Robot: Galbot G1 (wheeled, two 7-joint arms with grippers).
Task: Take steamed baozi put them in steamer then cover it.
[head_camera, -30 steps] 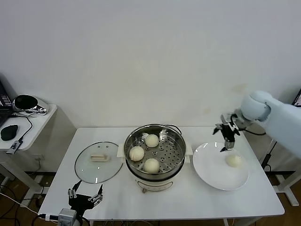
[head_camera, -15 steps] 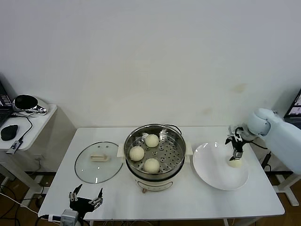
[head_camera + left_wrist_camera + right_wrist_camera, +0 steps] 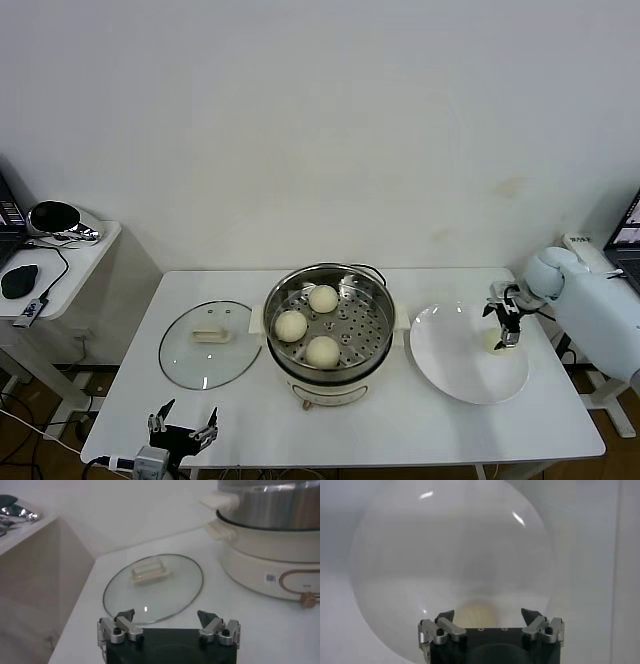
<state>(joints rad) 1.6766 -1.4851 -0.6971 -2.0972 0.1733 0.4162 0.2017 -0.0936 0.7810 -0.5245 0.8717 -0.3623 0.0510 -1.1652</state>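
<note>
The steel steamer (image 3: 372, 301) stands mid-table with three cream-white baozi on its perforated tray (image 3: 323, 298) (image 3: 291, 325) (image 3: 322, 351). A fourth baozi (image 3: 492, 343) lies on the white plate (image 3: 450, 365) at the right. My right gripper (image 3: 503, 337) is open and low over it. In the right wrist view the bun (image 3: 477, 616) sits between the spread fingers of this gripper (image 3: 488, 615), on the plate (image 3: 450, 550). The glass cover (image 3: 190, 355) lies flat left of the steamer. My left gripper (image 3: 182, 425) is open and empty at the front edge.
The left wrist view shows the open left gripper (image 3: 167, 616), the cover (image 3: 165, 592) just ahead of it and the steamer's white base (image 3: 270, 560) beyond. A side table (image 3: 55, 255) with dark items stands at far left.
My right gripper has moved right and down from above the plate's far rim onto the baozi. The left gripper has sunk slightly toward the table's front edge.
</note>
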